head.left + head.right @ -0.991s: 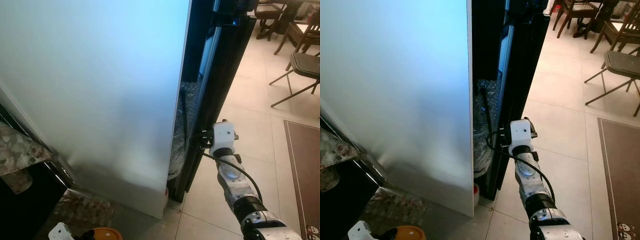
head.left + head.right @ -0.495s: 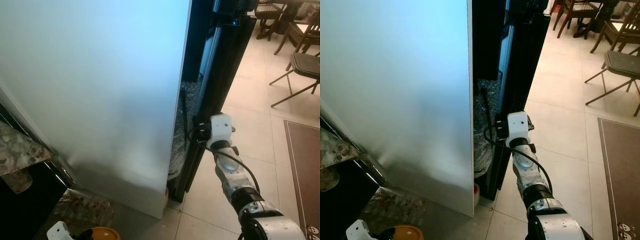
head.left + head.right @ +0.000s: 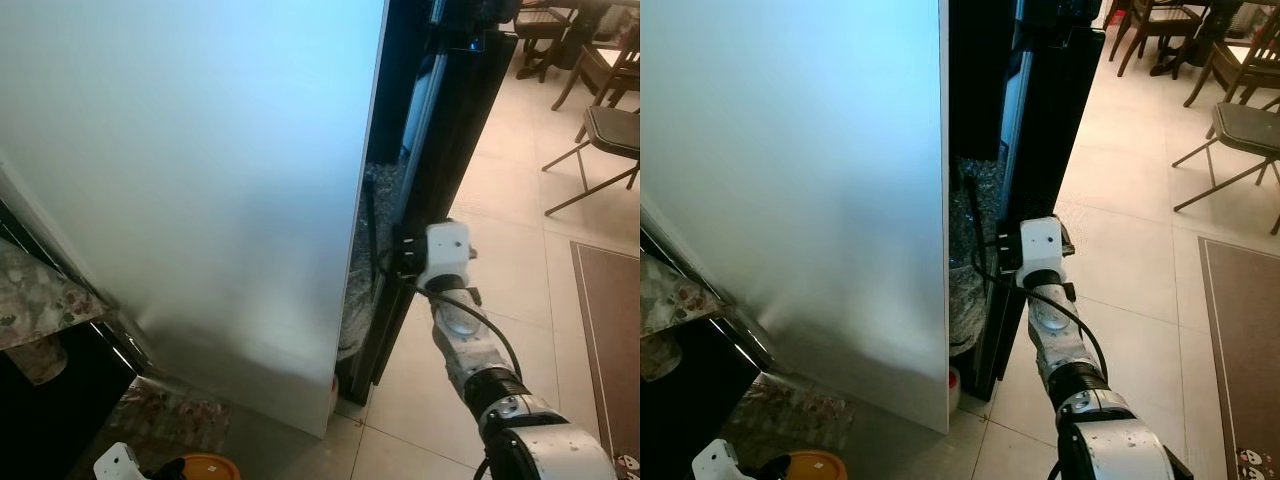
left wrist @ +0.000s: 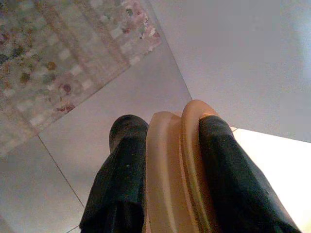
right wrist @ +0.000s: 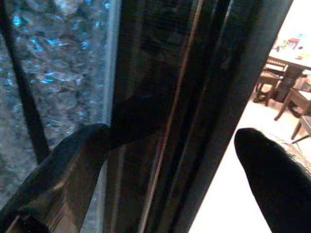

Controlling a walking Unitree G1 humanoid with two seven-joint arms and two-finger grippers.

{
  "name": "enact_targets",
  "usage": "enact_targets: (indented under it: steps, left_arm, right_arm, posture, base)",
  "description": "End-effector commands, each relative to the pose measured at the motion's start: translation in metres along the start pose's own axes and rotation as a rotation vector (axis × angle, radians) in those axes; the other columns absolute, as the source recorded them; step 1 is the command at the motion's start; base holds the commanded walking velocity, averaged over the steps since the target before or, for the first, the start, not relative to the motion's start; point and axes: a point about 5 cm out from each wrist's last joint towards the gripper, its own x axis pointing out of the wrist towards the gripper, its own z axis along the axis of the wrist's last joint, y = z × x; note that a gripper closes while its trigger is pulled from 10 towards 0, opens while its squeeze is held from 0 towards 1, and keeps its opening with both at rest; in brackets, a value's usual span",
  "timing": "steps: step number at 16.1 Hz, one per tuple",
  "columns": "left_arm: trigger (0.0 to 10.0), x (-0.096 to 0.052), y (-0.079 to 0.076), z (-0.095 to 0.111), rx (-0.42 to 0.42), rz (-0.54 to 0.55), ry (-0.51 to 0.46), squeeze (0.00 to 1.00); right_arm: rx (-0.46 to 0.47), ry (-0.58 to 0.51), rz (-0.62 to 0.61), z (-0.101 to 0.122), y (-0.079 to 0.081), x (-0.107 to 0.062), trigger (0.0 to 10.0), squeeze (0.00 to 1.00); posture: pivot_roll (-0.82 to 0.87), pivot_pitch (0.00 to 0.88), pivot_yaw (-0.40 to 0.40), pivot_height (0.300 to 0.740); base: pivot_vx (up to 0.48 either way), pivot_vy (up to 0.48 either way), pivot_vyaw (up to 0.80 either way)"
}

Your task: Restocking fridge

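Right now our right gripper (image 5: 170,145) is spread wide around the dark edge of the fridge door (image 3: 1040,150), one black finger (image 5: 68,160) on the inner side and the other (image 5: 272,170) on the outer side, neither clearly touching. Seen from the head, the right wrist sits up against that narrow door edge, beside the slim gap where crinkled, foil-like material (image 3: 965,250) shows inside.

Low at our left side, the left gripper (image 4: 170,170) is pinching an orange plate-like dish (image 4: 180,165) between its two fingers, above a patterned mat (image 4: 58,53) on the floor. That is the only stock item we can see, and it is well apart from the fridge opening.

We judge the main risk to be a slip: the door edge is thin and glossy, so a pull with the fingers this far apart could slide off. The cable (image 3: 1080,335) looping along our forearm could also catch on the door edge. A chair (image 3: 1230,140) stands clear of the door's swing zone.

We can read no brand, label or writing anywhere.
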Motion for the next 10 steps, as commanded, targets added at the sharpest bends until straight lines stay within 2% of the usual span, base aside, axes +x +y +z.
enact_targets:
  steps: [1, 5, 8, 10]
  left_arm:
    - [10.0, -0.002, 0.007, -0.003, -0.005, 0.018, 0.008, 0.0]
    - [10.0, -0.003, 0.012, -0.003, -0.006, 0.026, 0.01, 0.0]
    - [10.0, -0.004, 0.013, -0.004, -0.004, 0.027, 0.011, 0.0]
    - [10.0, -0.004, 0.012, -0.004, -0.002, 0.026, 0.012, 0.0]
  right_arm:
    - [0.007, -0.016, -0.057, 0.003, -0.009, 0.001, 10.0, 0.0]
    - [-0.007, -0.01, -0.106, 0.0, -0.021, 0.0, 10.0, 0.0]
    - [-0.033, -0.015, -0.179, 0.0, -0.039, -0.001, 10.0, 0.0]
    - [-0.059, -0.002, -0.309, -0.004, -0.059, -0.007, 10.0, 0.0]
  posture:
    - [0.05, 0.0, 0.03, 0.74]
    - [0.04, 0.0, 0.031, 0.74]
    - [0.04, 0.0, 0.034, 0.74]
    - [0.04, 0.0, 0.035, 0.74]
  base:
    - [0.0, 0.0, 0.0]
    - [0.0, 0.0, 0.0]
    - [0.0, 0.0, 0.0]
    - [0.0, 0.0, 0.0]
